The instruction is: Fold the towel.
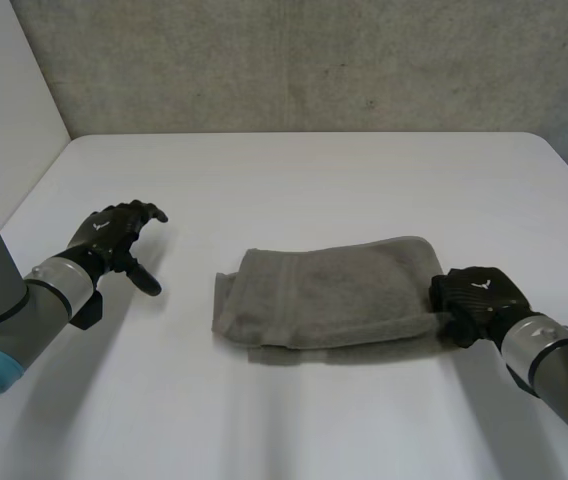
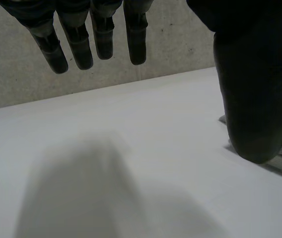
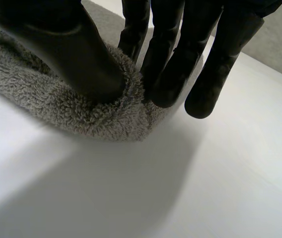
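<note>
The right hand (image 1: 476, 298) pinches the towel (image 1: 329, 292) at its end. The left hand (image 1: 114, 238) hangs spread, well apart.

Towel (image 1: 329, 295) lies on table (image 1: 294, 180), just below ctr of frame. R hand (image 1: 474, 300) at lower right, on towel's right end. L hand (image 1: 114, 240) mid left, well apart from towel.

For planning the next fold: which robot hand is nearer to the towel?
Right. The right robot hand pinches the towel at its end; the left robot hand is open, apart from it.
</note>
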Controlling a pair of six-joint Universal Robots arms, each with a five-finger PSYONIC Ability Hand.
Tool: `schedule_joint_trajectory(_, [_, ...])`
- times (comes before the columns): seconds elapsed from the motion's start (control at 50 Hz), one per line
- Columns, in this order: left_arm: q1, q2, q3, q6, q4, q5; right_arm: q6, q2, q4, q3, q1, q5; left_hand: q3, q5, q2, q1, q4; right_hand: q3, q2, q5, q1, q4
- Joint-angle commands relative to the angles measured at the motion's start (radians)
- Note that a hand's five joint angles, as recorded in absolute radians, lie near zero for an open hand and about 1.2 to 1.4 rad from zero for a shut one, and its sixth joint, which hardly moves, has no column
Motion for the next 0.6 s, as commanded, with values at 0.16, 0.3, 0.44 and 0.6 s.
schedule_joint_trajectory(0.16, [-0.003, 0.004, 0.0, 0.0, 0.0, -0.003, -0.015, -0.1, 0.026, -0.117, -0.052, -0.028, -0.071, -0.048, -0.064, -0.089, -0.074, 0.105, 0.124, 0.096, 0.135, 0.092])
schedule_joint_trajectory(0.3, [-0.01, 0.01, -0.001, -0.009, -0.003, -0.003, -0.004, -0.089, 0.126, -0.281, 0.201, -0.014, -0.071, -0.048, -0.064, -0.089, -0.074, 0.105, 0.124, 0.096, 0.135, 0.092])
schedule_joint_trajectory(0.44, [-0.041, 0.123, -0.033, -0.014, -0.006, 0.002, -0.01, 0.053, 0.175, -0.422, 0.512, 0.052, -0.071, -0.048, -0.064, -0.089, -0.074, 0.105, 0.124, 0.096, 0.135, 0.092])
schedule_joint_trajectory(0.6, [-0.095, 0.246, -0.064, -0.023, -0.003, -0.002, -0.018, 0.148, 0.177, -0.433, 0.612, 0.088, -0.071, -0.048, -0.064, -0.089, -0.074, 0.105, 0.124, 0.096, 0.135, 0.092])
